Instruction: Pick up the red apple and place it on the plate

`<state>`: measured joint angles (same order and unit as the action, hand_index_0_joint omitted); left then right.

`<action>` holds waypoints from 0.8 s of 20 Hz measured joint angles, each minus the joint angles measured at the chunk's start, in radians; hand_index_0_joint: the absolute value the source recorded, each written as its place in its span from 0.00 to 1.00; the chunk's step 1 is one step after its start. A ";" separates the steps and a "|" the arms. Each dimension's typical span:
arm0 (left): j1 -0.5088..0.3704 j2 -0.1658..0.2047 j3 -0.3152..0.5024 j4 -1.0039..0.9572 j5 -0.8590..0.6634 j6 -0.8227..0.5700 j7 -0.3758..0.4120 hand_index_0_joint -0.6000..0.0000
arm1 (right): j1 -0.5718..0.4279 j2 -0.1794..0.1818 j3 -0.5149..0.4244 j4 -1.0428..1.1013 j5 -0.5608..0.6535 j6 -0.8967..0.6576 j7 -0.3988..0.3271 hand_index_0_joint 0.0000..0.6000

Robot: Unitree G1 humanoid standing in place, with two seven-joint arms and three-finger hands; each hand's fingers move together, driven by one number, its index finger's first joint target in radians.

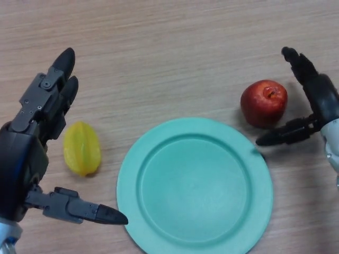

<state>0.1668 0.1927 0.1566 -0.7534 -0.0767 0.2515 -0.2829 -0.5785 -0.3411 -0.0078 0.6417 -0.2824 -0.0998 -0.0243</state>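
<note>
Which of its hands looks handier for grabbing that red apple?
The right hand: it is open right beside the red apple, fingers spread around it. The left hand sits across the green plate, by the yellow star fruit.

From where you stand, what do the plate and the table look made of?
The plate looks like matte plastic: uniform turquoise, soft sheen, smooth moulded rim, though glazed ceramic is possible. The table looks like wood or wood-print laminate: pale, with fine straight grain lines.
</note>
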 measured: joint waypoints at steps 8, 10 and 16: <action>0.026 -0.012 0.054 0.008 -0.034 -0.015 0.000 1.00 | 0.091 0.055 -0.017 -0.314 0.054 0.114 -0.041 1.00; 0.030 -0.017 0.057 0.005 -0.033 -0.018 0.000 1.00 | 0.177 0.095 0.009 -0.530 0.076 0.231 -0.008 1.00; 0.048 -0.019 0.059 0.001 -0.032 -0.030 -0.001 1.00 | 0.452 0.150 0.257 -0.860 0.030 0.340 0.061 1.00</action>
<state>0.2144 0.1741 0.2152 -0.7526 -0.1090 0.2214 -0.2834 -0.1270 -0.1906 0.2496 -0.2179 -0.2519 0.2402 0.0365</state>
